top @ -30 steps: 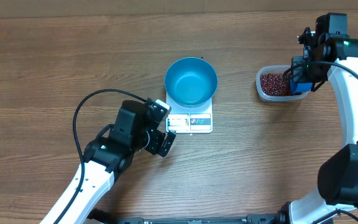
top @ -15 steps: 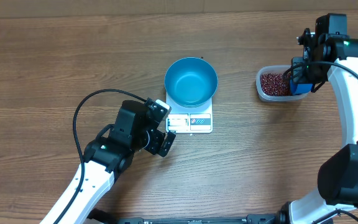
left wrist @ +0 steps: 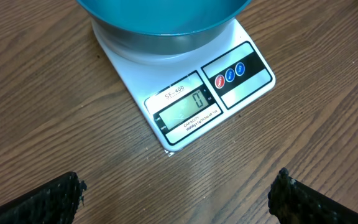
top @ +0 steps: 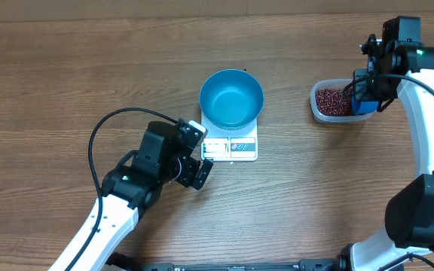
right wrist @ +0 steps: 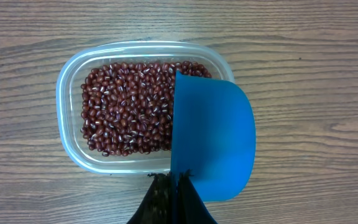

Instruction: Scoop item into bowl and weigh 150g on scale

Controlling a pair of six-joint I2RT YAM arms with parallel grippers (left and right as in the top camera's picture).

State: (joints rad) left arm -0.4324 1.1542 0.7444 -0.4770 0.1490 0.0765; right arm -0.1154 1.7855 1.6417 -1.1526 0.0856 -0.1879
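Two arms are seen at a wooden table (top: 66, 68). At the left, the left gripper (top: 199, 153) is positioned just beside the front left corner of the scale. Its jaws are spread fully wide, and nothing is held between them. The white scale (left wrist: 185, 99) is set near the middle of the table, and a zero is shown on its display (left wrist: 182, 111). The blue bowl (top: 231, 98) is carried upright on the scale's platform, with its rim overhanging the back edge. Well apart to the right, a clear tub (right wrist: 69, 124) is placed on the table, and the beans (right wrist: 126, 112) are contained in it as a loose heap. The right gripper (right wrist: 176, 186) is clamped fully closed on a blue scoop (right wrist: 213, 143), which is held over the right portion of the tub. Whether the scoop's edge touches the beans cannot be told.
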